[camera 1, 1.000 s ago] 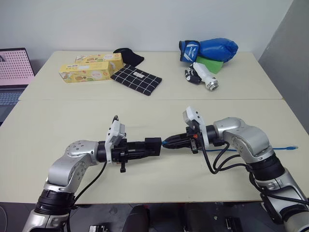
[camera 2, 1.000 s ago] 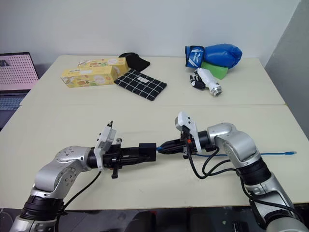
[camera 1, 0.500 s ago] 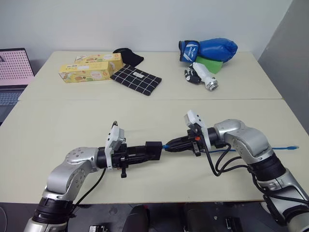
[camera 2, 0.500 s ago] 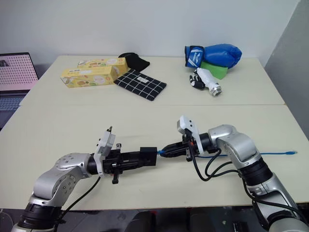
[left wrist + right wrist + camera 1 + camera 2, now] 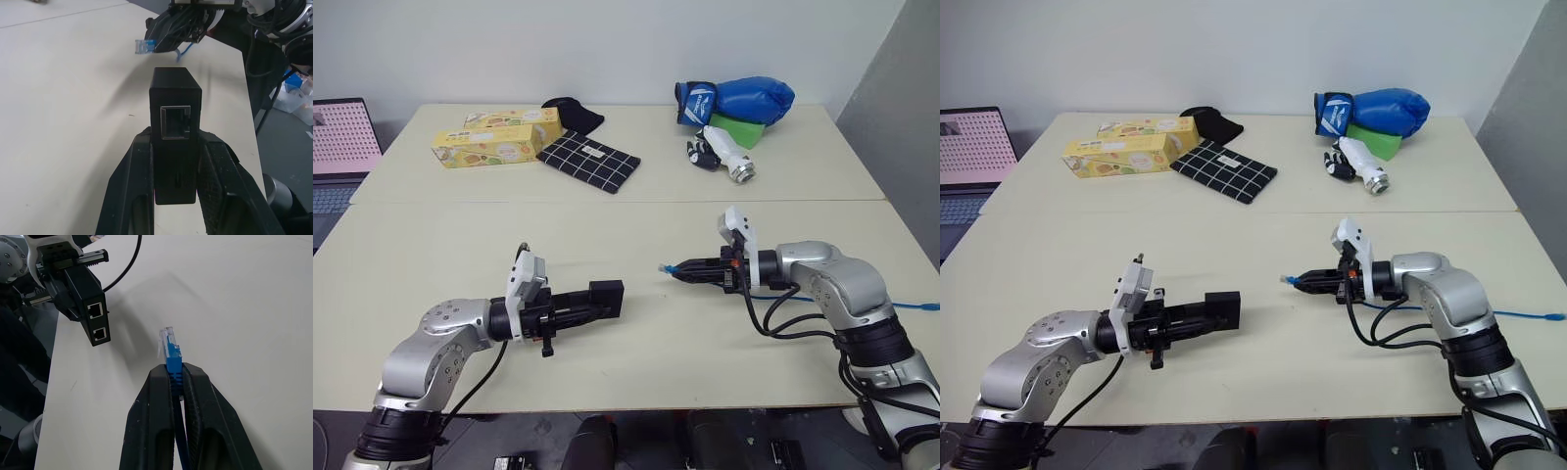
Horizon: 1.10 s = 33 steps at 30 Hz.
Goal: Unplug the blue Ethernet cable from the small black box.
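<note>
Beige table (image 5: 636,352): left end effector (image 5: 592,304) clamps small black box (image 5: 606,297); right end effector (image 5: 690,274) pinches unplugged blue Ethernet cable (image 5: 169,351).

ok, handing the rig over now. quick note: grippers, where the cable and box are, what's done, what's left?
Left gripper: shut on the small black box, held above the table, its port empty.
Right gripper: shut on the blue Ethernet cable just behind its clear plug; the rest trails off toward the table's right edge.
Done: plug is out, with a clear gap between it and the box.
Left: probably just set both down and release.
</note>
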Motion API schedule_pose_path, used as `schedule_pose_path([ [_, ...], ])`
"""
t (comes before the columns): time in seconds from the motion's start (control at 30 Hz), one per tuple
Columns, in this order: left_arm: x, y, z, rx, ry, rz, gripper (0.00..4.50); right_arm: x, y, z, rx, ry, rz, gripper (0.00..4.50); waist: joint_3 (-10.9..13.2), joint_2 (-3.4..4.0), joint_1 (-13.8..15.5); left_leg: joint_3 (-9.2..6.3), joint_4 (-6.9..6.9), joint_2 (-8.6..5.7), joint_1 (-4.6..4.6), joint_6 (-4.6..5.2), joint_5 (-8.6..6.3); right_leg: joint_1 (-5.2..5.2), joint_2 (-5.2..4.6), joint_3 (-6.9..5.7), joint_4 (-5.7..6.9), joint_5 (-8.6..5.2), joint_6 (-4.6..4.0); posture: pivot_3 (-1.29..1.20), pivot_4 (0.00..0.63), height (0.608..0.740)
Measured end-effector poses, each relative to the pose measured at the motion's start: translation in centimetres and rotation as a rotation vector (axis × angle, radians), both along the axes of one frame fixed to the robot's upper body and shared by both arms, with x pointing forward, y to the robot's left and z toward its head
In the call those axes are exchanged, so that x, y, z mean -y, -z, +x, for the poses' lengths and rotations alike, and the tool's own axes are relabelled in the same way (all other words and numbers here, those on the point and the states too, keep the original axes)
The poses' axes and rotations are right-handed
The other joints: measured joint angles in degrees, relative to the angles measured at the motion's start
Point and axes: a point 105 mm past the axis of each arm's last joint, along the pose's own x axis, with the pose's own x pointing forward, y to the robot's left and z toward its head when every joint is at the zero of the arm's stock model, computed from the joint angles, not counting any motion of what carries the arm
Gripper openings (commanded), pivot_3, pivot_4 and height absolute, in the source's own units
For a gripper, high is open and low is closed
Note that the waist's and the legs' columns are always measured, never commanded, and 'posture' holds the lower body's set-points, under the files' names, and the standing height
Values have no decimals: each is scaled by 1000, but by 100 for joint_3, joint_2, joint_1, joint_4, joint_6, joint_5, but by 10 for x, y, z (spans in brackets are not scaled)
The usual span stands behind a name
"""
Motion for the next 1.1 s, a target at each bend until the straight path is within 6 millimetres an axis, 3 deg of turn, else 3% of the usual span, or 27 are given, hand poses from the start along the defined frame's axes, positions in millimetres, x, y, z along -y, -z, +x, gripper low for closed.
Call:
schedule_pose_path([
  [0.27,-11,0,8,-2,-86,-4,791,16,11,34,142,214,-70,15,0,0,0,0,0,1,1,0,0,-1,-1,2,0,0,1,0,150,740],
  [0.4,-12,-1,14,7,-136,-7,791,35,22,69,215,432,-139,15,0,0,-3,8,1,0,1,-1,1,-3,-1,5,3,0,1,0,150,740],
  [0.57,-10,-9,29,55,-215,0,791,76,18,116,330,726,-256,15,-1,-1,-7,14,1,-2,1,-1,1,-2,-1,4,2,1,0,0,150,740],
  [0.6,-10,-11,32,66,-230,-2,791,81,20,120,334,755,-276,365,-1,-1,-4,14,0,-2,-1,-1,1,-3,-1,4,1,1,0,0,150,740],
  [0.7,-9,-12,39,85,-272,-12,791,87,34,123,305,790,-292,1169,0,0,-9,21,0,0,-4,-1,1,-5,-2,7,0,1,0,0,150,740],
  [0.73,-10,-11,41,86,-294,-11,791,87,34,123,300,786,-283,1233,-1,0,-9,22,0,0,-2,-1,1,-5,-3,9,0,1,0,0,150,740],
  [0.77,-11,-10,44,95,-314,-10,791,87,34,122,291,777,-275,1645,-1,0,-9,21,1,1,-3,-1,1,-5,-3,8,0,1,0,0,150,740],
  [0.9,-19,-12,57,152,-429,-9,791,87,32,113,279,726,-248,2507,0,0,-3,17,1,2,-3,-1,1,-5,-5,6,3,1,1,0,150,740],
  [1.0,-39,-14,71,224,-581,5,791,85,16,97,351,632,-226,3234,0,0,7,14,1,2,-5,-1,1,-6,-9,5,1,1,1,0,150,740],
  [1.1,-67,-18,83,321,-763,20,791,66,-11,64,430,437,-157,3234,0,1,10,1,-1,5,-3,0,0,-4,-12,4,-1,1,1,0,150,740],
])
